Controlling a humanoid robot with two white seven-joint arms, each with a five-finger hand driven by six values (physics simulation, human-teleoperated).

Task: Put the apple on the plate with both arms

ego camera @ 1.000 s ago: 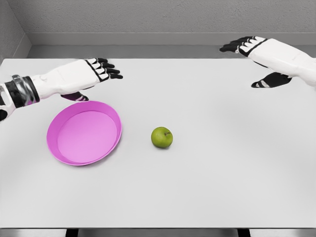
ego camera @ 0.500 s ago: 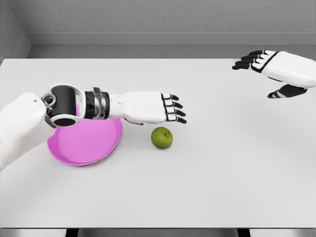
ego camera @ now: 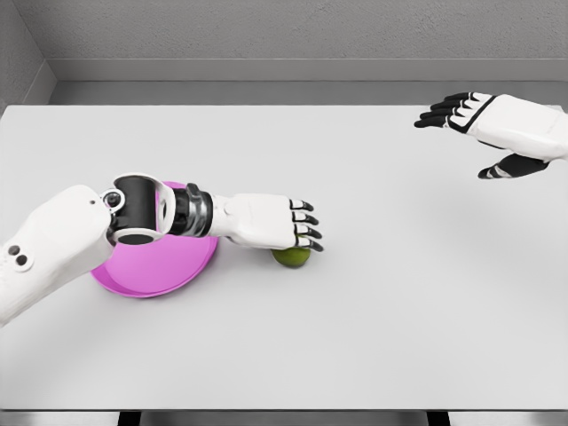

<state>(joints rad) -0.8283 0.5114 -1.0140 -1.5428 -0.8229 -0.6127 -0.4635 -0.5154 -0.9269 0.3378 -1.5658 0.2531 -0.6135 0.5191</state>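
Pink and glossy, the plate (ego camera: 133,280) sits at the left of the pale grey tabletop (ego camera: 355,337), a shallow round dish with a raised rim; the left forearm crosses above its upper part and hides much of it. The arm is smooth white shell with a black-and-metal wrist joint. Its left hand (ego camera: 275,224) lies palm down just right of the plate, black-tipped fingers extended over the apple (ego camera: 291,256), covering the top of the fruit. Only the lower part of the green, rounded apple shows under the fingers, resting on the tabletop just beside the plate's rim. The fingers look flat rather than wrapped round it, so I judge this as the reach-and-cover step, with no firm grasp made yet; whether the palm touches the fruit cannot be told.

Next the fingers would need to curl round the smooth, rollable apple without nudging it away, then lift it and carry it the short way left over the rim.

Far to the right, well apart from the fruit, the right hand (ego camera: 484,114) hovers near the tabletop's back edge, fingers spread and relaxed, holding nothing.
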